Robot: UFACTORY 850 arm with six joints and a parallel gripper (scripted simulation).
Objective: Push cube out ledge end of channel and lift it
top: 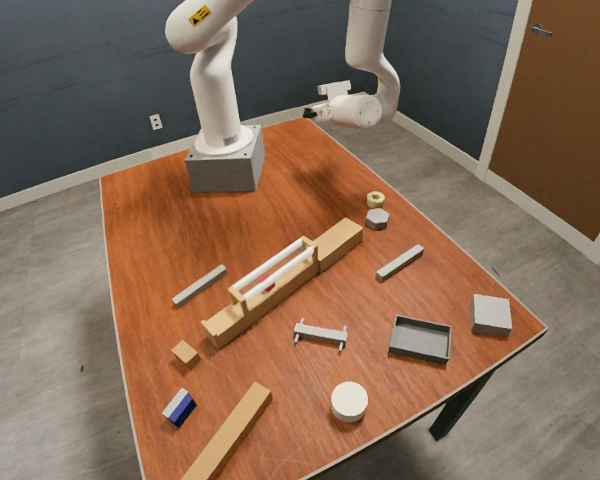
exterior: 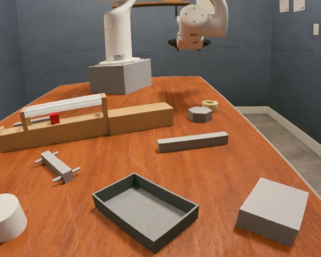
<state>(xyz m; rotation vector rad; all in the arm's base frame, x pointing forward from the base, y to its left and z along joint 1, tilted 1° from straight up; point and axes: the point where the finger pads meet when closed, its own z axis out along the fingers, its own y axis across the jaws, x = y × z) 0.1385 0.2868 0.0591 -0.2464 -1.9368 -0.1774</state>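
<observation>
The tan channel point(top: 269, 299) point(exterior: 72, 128) lies across the middle of the table point(top: 150, 217) point(exterior: 238, 155). Two white bars point(top: 274, 266) point(exterior: 62, 105) form its roof. The small red cube point(top: 267, 285) point(exterior: 54, 118) sits inside, under the roof. The short ledge with the raised lip point(top: 212, 330) point(exterior: 1, 136) is the channel's end nearest the table's front left. A long solid tan block point(top: 339, 240) point(exterior: 139, 117) extends low from the other end. My gripper point(top: 309, 110) point(exterior: 189, 44) is open and empty. It hangs high over the table's far side, well away from the channel.
Grey bars point(top: 199, 285) point(top: 399, 262) point(exterior: 192, 141) lie on either side of the channel. Also here are a grey pegged piece point(top: 320, 333) point(exterior: 56, 166), a grey tray point(top: 419, 323) point(exterior: 144, 235), a grey block point(top: 491, 314) point(exterior: 272, 210), a white cylinder point(top: 349, 401) point(exterior: 6, 218), a hexagon point(top: 377, 218), a ring point(top: 375, 198), a tan cube point(top: 185, 353) and a tan beam point(top: 228, 434).
</observation>
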